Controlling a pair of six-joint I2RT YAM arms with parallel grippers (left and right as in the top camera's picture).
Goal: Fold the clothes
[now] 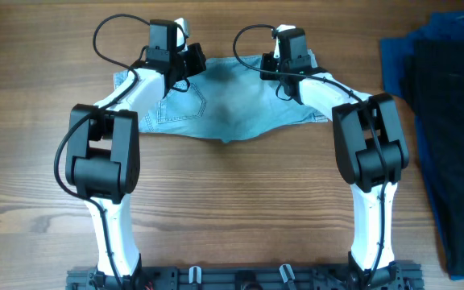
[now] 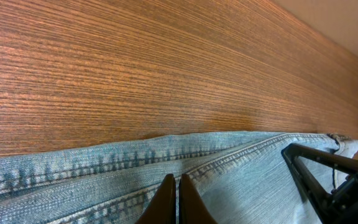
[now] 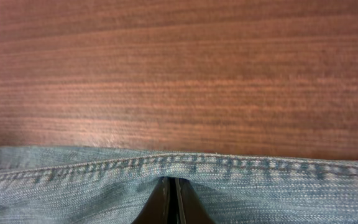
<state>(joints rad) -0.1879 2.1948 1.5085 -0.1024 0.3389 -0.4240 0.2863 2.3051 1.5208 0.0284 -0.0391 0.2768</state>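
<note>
The light blue denim shorts (image 1: 232, 105) lie spread flat at the far middle of the wooden table. My left gripper (image 1: 190, 63) sits at their far left edge and my right gripper (image 1: 284, 64) at their far right edge. In the left wrist view the fingers (image 2: 178, 180) are closed together on a stitched seam of the shorts (image 2: 253, 180). In the right wrist view the fingers (image 3: 171, 182) are closed just under the stitched hem, and the denim (image 3: 73, 186) puckers at their tips. The black frame of the right gripper (image 2: 334, 180) shows in the left wrist view.
A dark blue cloth (image 1: 397, 56) and a black garment (image 1: 457, 145) on top of it lie along the table's right side. Bare wood (image 1: 232, 201) stretches from the shorts to the front edge and beyond their far edge (image 3: 179, 74).
</note>
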